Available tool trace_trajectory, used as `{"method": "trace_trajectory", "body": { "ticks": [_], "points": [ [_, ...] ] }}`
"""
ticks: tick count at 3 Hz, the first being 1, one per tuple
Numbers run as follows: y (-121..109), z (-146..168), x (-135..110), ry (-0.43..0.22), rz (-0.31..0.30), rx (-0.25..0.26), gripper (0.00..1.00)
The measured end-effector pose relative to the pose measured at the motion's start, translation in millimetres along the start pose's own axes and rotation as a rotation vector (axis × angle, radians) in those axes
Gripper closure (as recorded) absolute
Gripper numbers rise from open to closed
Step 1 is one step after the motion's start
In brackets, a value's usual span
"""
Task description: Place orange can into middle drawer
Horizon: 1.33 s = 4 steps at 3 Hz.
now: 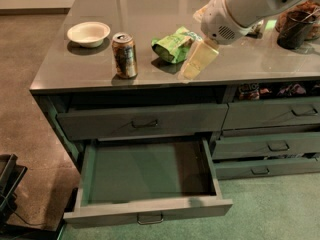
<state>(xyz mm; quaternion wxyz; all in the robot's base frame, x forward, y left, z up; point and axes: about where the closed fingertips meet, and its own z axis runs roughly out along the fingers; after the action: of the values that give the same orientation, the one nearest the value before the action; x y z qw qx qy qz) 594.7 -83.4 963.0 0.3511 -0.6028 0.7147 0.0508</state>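
- gripper [199, 60] is hovering over the counter [260, 66] edge, can't tell its grip
- orange can [124, 55] is standing upright left of it in view, past the snack bag [172, 45]

A mottled orange-brown aluminium can [124, 55] stands on the glossy grey desk [150, 4], with the smooth cream plastic tool [192, 69] above the desk's front edge.

We read no text, brand or number anywhere. Pincer [191, 70] hangs over worktop [260, 66], near front edge. Orange can [124, 55], left of pincer: label print not legible to us. Green snack bag [172, 44], just beside pincer: print unreadable.
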Motion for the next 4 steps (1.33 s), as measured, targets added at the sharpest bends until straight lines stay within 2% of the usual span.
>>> {"method": "trace_trajectory", "body": {
  "ticks": [1, 2, 4],
  "points": [
    [1, 1, 1, 0.001, 0.003, -0.003, 0.0],
    [-3, 21, -6, -0.043, 0.002, -0.016, 0.0],
    [-17, 85, -36, -0.175, 0.008, -0.049, 0.0]
  ]
}}
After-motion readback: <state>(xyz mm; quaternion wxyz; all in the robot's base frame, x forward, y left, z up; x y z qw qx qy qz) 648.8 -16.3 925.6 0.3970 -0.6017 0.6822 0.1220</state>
